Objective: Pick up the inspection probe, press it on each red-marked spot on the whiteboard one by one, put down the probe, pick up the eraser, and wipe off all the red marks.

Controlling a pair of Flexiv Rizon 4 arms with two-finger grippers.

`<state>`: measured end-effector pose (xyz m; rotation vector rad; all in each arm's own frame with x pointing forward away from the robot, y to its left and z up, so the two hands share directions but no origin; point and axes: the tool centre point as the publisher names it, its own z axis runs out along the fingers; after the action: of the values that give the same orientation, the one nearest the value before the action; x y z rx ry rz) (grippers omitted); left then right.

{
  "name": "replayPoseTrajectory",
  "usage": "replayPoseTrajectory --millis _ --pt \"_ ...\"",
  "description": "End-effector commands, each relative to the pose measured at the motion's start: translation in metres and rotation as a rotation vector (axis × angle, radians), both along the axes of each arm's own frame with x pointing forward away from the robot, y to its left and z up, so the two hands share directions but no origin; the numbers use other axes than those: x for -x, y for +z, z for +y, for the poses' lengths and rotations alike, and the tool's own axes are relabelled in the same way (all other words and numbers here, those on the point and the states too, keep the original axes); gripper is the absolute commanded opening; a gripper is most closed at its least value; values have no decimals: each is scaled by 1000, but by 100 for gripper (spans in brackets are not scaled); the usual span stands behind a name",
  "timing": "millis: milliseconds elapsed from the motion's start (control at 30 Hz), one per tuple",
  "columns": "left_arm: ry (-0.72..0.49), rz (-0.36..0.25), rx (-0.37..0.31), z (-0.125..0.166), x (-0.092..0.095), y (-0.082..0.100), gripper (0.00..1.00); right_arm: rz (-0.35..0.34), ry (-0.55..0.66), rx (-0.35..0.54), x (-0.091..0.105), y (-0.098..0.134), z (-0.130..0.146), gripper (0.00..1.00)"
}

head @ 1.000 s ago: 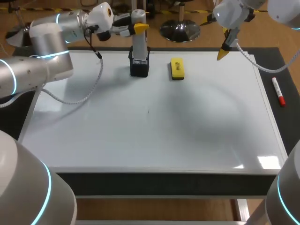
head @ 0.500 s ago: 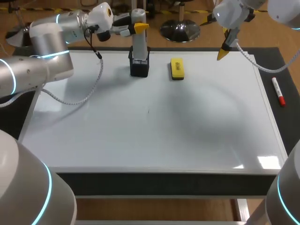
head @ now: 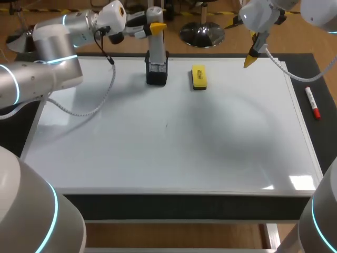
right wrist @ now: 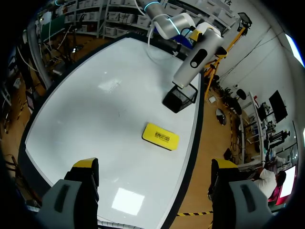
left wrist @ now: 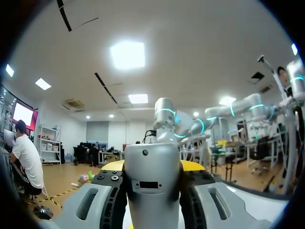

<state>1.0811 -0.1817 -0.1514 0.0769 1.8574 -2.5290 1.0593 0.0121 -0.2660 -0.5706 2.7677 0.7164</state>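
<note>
The grey inspection probe (head: 156,42) stands upright with its lower end in a black mesh holder (head: 157,74) at the whiteboard's far edge. My left gripper (head: 152,27) is shut on its upper part, and the probe (left wrist: 152,183) fills the space between the fingers in the left wrist view. The yellow eraser (head: 198,77) lies on the whiteboard (head: 168,147) right of the holder. I see no red marks on the board. My right gripper (head: 251,55) hangs open above the board's far right corner, looking down on the eraser (right wrist: 161,136), holder (right wrist: 180,98) and probe (right wrist: 197,56).
A red marker (head: 313,103) lies on the dark mat right of the whiteboard. A tiny dark speck (head: 167,125) shows near the board's middle. A white cable (head: 100,103) from my left arm droops over the board's far left part.
My left gripper has risen slightly with the probe, which now sits higher in the holder. The right arm has not moved.
</note>
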Motion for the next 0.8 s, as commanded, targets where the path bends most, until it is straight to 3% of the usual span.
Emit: replayPoseTrajectory --millis 33,400,800 --pt "-7 -5 -2 -1 -3 4 0 1 1 5 0 1 0 100" --pt "-9 -6 6 3 3 6 0 1 1 5 0 1 0 100" --pt "-18 10 10 -2 -13 -5 0 1 1 5 0 1 0 100"
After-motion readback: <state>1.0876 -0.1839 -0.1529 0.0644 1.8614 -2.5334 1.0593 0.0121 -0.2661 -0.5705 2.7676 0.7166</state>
